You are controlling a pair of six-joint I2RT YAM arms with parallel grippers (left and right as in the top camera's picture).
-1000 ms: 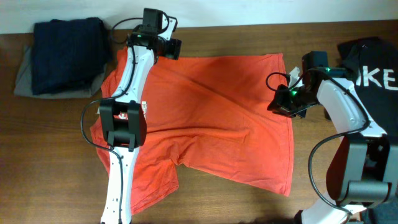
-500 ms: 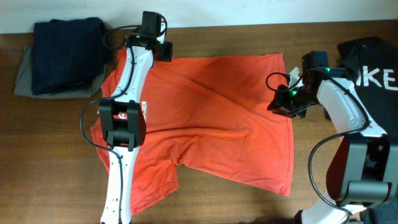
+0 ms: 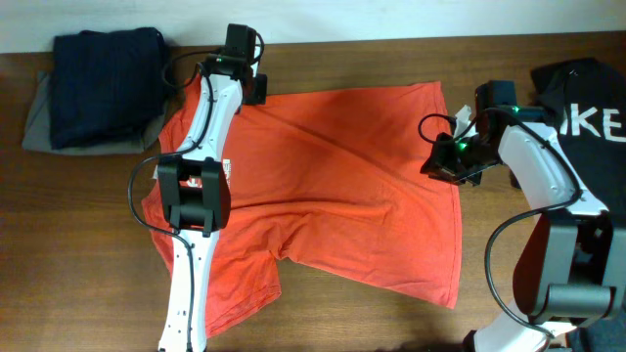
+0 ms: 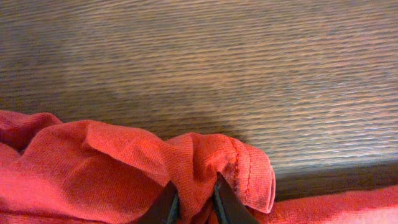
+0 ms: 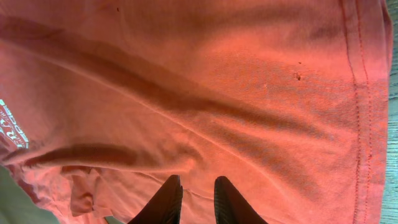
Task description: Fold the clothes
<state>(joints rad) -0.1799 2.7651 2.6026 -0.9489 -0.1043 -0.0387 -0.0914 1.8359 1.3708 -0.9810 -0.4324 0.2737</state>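
The orange-red T-shirt [image 3: 333,186] lies spread across the wooden table, rumpled at its lower left. My left gripper [image 3: 252,90] is at the shirt's far left corner. In the left wrist view its jaws [image 4: 194,202] are shut on a bunched fold of the T-shirt [image 4: 93,168] with a stitched hem beside it. My right gripper [image 3: 440,164] hovers above the shirt's right edge. In the right wrist view this gripper [image 5: 194,199] has narrow jaws part open above the T-shirt [image 5: 217,93], and creases run toward them. White lettering [image 5: 12,124] shows at the left. A black garment [image 3: 587,108] with white letters lies at the far right.
A folded dark navy garment [image 3: 103,83] rests on a grey one [image 3: 39,127] at the back left corner. The table's far edge [image 3: 391,39] runs just behind the shirt. Bare wood [image 3: 78,254] lies left of the shirt.
My left gripper slid a little left and down onto the shirt's far corner and closed on the fabric. The right arm has stayed still.
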